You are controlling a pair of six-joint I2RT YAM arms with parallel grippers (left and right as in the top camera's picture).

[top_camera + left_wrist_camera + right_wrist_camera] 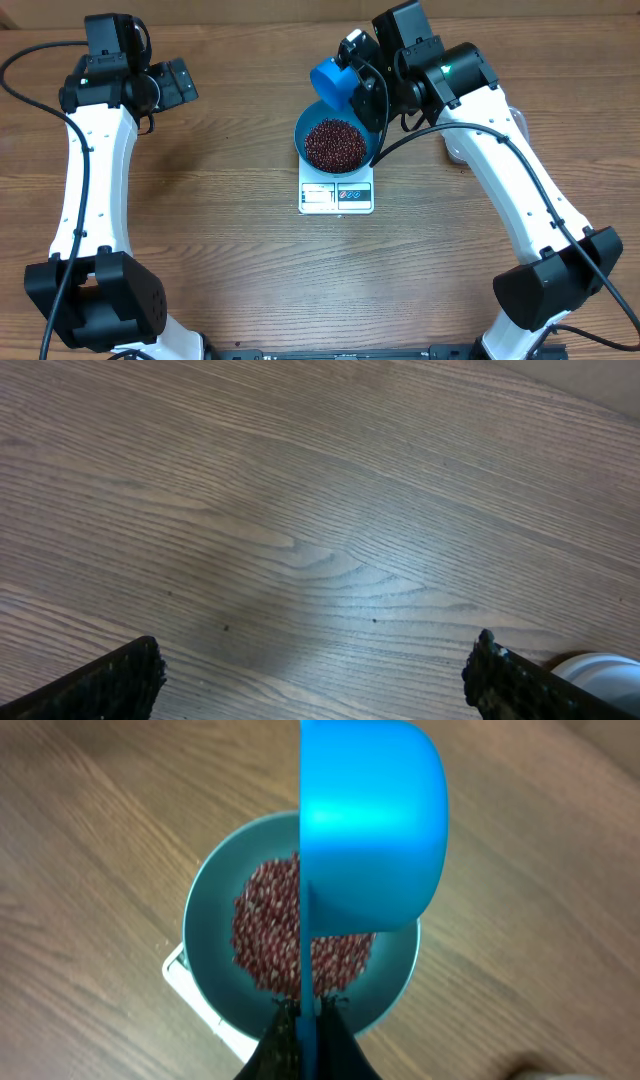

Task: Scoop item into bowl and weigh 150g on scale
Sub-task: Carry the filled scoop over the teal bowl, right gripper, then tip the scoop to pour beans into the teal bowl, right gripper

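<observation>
Your right end effector (305, 1038) is clenching the thin handle of a small blue scoop (370, 820). It is holding the scoop tipped on its side over the blue bowl (400, 970), probably so the contents are dropping into the bowl and not onto the counter (220, 230). The beans (335, 143) are lying as a dark red-brown heap inside the bowl. The bowl is sitting on the white scale (337, 195), whose display is showing at the bowl's 6 o'clock. Your left end effector (175, 85) is hanging released and empty, well apart at the bowl's 9 o'clock, apparently parked out of the way.

Only the overhead view is showing both arms and the display, which is too small to read. The right wrist view is showing the grip and the scoop's rounded back, but not its inside. The left wrist view is showing mostly bare counter between wide-spread fingers (110, 685).
</observation>
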